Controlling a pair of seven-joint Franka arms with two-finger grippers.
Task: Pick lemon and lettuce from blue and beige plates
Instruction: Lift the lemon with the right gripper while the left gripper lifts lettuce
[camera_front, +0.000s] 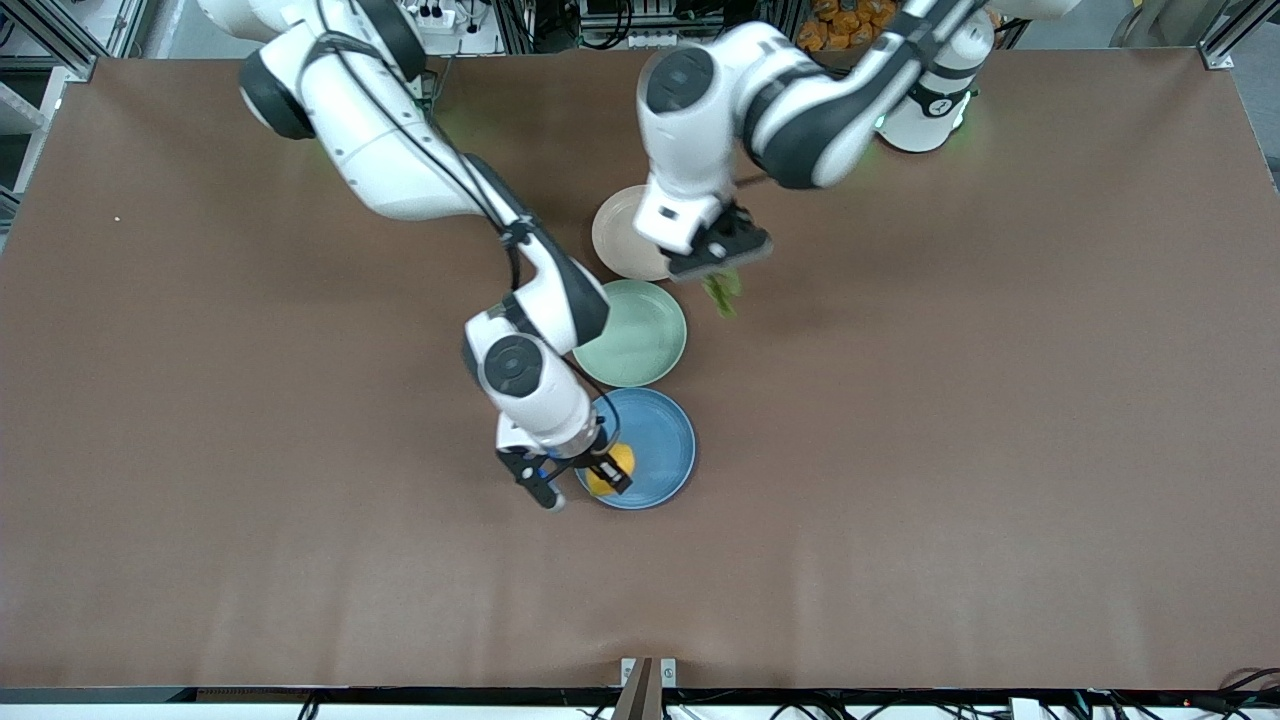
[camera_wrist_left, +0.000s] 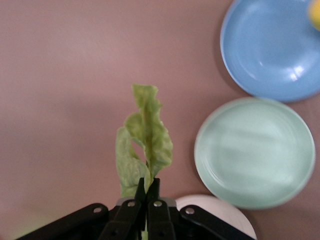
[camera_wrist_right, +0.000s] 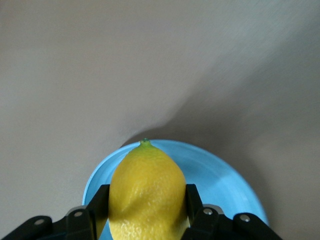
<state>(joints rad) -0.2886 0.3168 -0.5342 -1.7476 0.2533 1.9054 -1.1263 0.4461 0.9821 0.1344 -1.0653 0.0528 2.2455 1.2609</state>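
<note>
While clamped on the lemon (camera_wrist_right: 146, 192) over the blue plate (camera_front: 660, 450), mid-table, keep right gripper (camera_front: 580, 478) level, rise straight. Left gripper (camera_front: 722, 258), pinching lettuce (camera_wrist_left: 144, 145) beside the beige plate (camera_front: 618, 235): lift slowly, avoid swinging the leaf.

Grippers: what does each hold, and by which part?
Left gripper pinches the lettuce by one end; right gripper clamps the lemon across its middle.

Bare table (camera_front: 950, 420) is left toward both ends; the centre is occupied by beige plate (camera_front: 615, 240), mint plate (camera_front: 640, 340), blue plate (camera_front: 655, 450).
</note>
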